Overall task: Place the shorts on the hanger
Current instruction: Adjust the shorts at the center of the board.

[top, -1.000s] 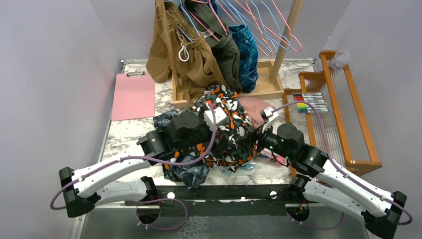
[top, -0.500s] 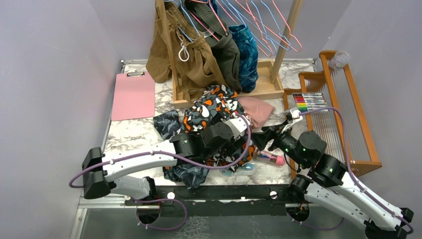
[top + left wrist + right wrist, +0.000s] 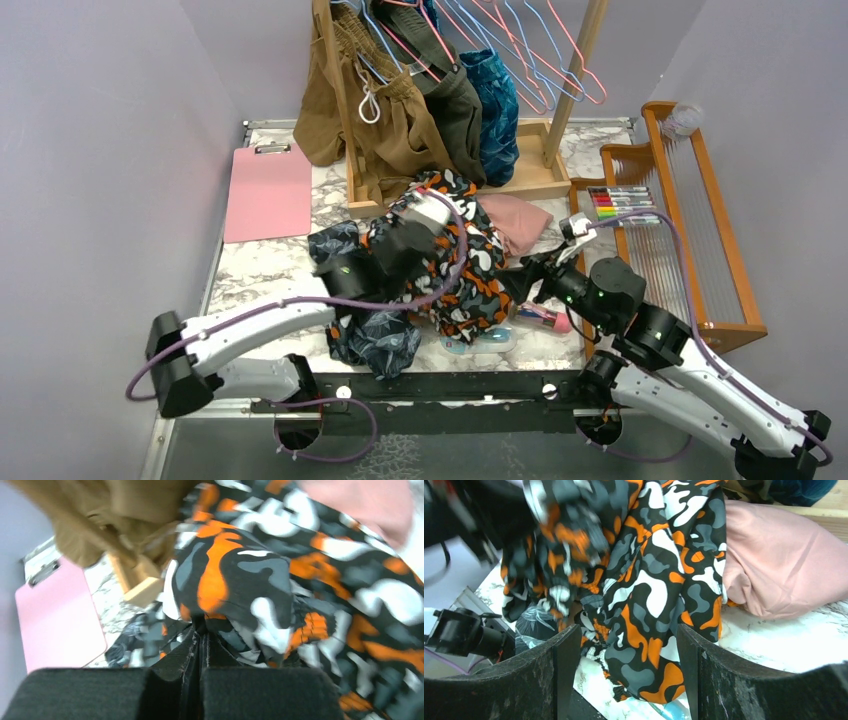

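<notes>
- Shorts [image 3: 470,275]: bunched mid-table [image 3: 260,275]. They lie on the pink shorts [image 3: 512,222] and just beside the navy shorts [image 3: 378,342]. The top part is pulled up toward the left gripper.
- Left gripper [image 3: 201,636]: fingers pressed together with a thin fold of the shorts nipped at the tips. It has only a small bite of cloth, likely to peel the shorts off the pile so they hang free.
- Right gripper [image 3: 626,630]: fingers wide apart and holding nothing. The draped shorts hang right in front, in line with the gap. It is raised at the pile's right edge, probably ready for a second hold so the waistband can be spread.
- The pink shorts touch the shorts' right side and lie partly underneath, so lifting could drag them along.
- Hanger [image 3: 600,95]: pink wire ones hang on the rack [image 3: 575,60] at the rear, well apart from the shorts. Neither gripper holds one, and I can't tell which one is meant.
- Brown garment [image 3: 390,120] already hangs on the rack, close behind the left gripper, so the lift path is tight.
- Stage, judged: early. The shorts are gripped on one side only, not yet opened or threaded.
- Risk: the thin fold may slip out, and one-point lifting leaves the shorts twisted.
</notes>
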